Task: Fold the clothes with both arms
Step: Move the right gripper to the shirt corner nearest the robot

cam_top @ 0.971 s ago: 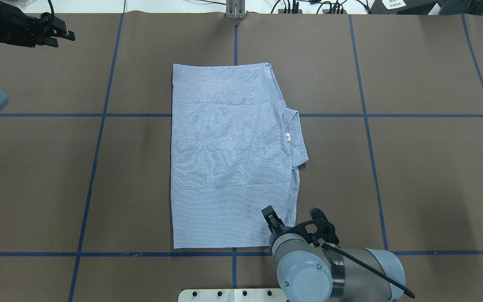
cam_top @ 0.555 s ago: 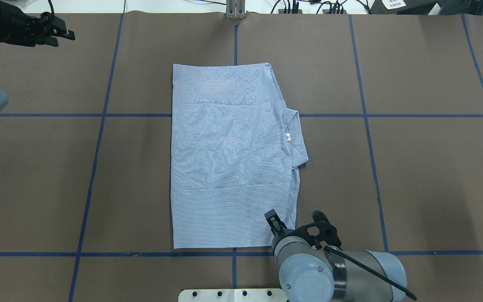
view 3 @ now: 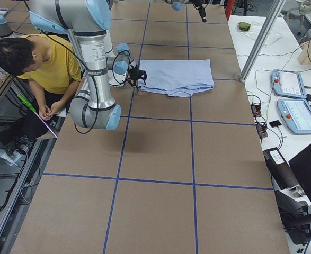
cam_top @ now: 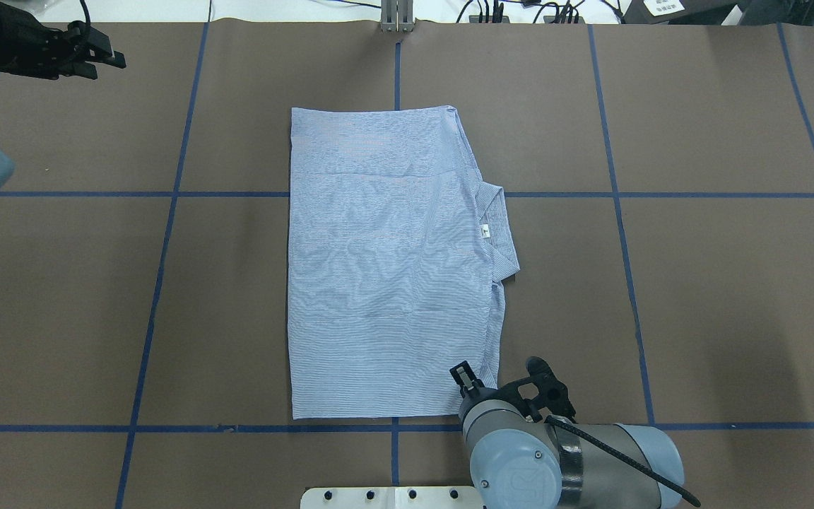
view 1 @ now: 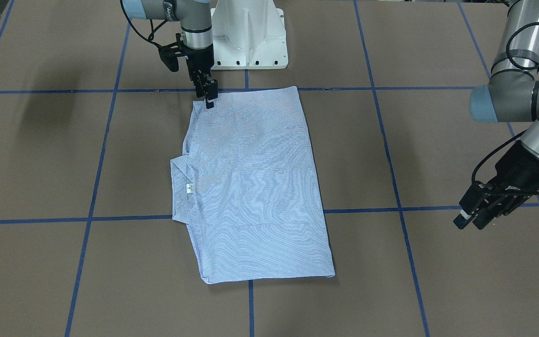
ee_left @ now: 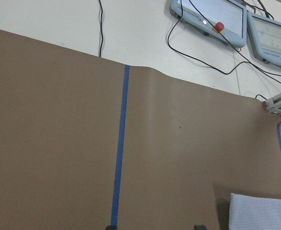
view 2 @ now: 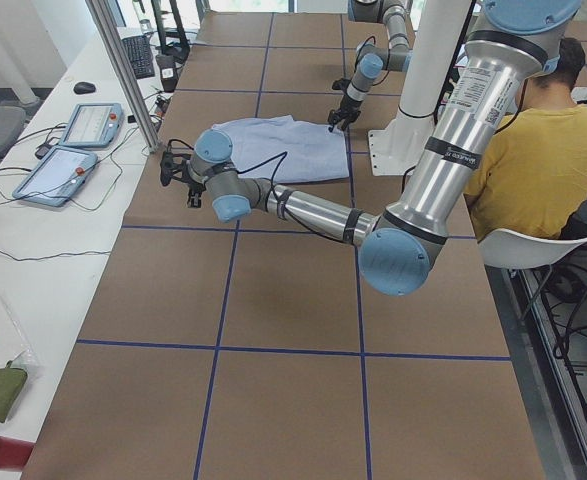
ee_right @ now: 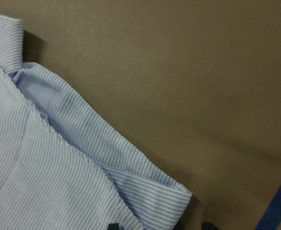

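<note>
At the shirt (cam_top: 386, 283) collar (cam_top: 503, 237) sits a small white label (cam_top: 485, 230), unreadable.

Shirt (cam_top: 386, 283): light blue w/ fine white stripes, white neck label (cam_top: 485, 229). Tabletop (cam_top: 718, 297) brown w/ blue tape grid (cam_top: 661, 194). Right arm (view 1: 194, 14) silver-grey, pale blue caps (cam_top: 516, 474), black hand (view 1: 208, 99).

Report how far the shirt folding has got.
Done: shirt lies as a flat rectangle, no sleeves sticking out, collar poking from one side. In hand: right gripper, open, at its robot-side corner; left gripper hovers apart over table. Left: probably the final folds.
</note>
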